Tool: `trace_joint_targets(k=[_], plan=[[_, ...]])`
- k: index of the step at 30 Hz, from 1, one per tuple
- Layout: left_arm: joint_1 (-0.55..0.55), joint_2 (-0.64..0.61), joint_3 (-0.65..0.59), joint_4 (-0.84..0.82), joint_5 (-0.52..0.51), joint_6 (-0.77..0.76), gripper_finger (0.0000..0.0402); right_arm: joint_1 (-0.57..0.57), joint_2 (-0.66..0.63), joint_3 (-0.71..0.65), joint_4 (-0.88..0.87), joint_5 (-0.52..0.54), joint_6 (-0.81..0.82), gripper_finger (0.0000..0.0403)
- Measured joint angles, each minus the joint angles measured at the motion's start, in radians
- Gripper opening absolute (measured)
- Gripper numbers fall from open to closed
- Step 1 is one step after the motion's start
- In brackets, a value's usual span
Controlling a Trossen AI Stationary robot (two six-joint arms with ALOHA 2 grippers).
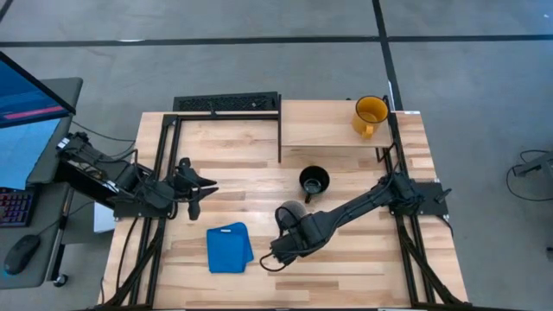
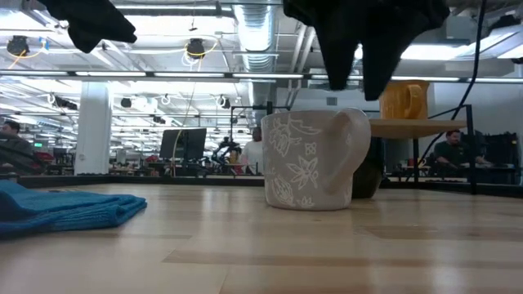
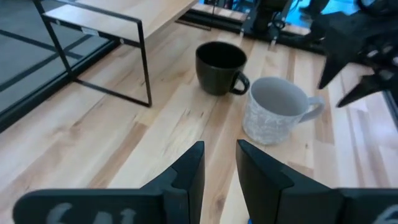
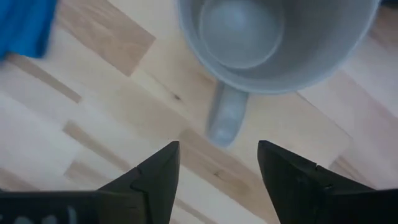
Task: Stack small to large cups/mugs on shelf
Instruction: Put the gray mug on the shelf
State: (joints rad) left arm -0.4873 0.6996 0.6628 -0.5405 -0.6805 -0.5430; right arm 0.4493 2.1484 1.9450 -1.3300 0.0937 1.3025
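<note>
With the yellow mug (image 1: 371, 113) already on the shelf (image 1: 328, 125), the open, empty right gripper (image 4: 217, 163) hung over the grey mug's (image 4: 273, 37) handle mid-table, apparently needing to descend and close, the left gripper (image 1: 194, 183) waiting near the left edge.

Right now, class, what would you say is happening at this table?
The right arm's gripper hangs above the grey-white mug, jaws open and lined up over its handle, not touching it. The black mug stands beside it on the tabletop. The yellow mug is already on the shelf. The left gripper waits apart, jaws open.
</note>
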Motion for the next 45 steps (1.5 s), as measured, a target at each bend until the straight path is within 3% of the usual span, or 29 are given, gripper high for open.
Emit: trace_joint_targets(k=[16,45], plan=[[0.0,0.001,0.0,-0.002,0.022,-0.027,0.0082,-0.029,0.001,-0.004,0.017,0.069,-0.001,0.024],[0.0,0.001,0.0,-0.011,0.047,-0.038,0.0082,-0.018,-0.002,-0.032,0.055,0.011,0.034,0.024]])
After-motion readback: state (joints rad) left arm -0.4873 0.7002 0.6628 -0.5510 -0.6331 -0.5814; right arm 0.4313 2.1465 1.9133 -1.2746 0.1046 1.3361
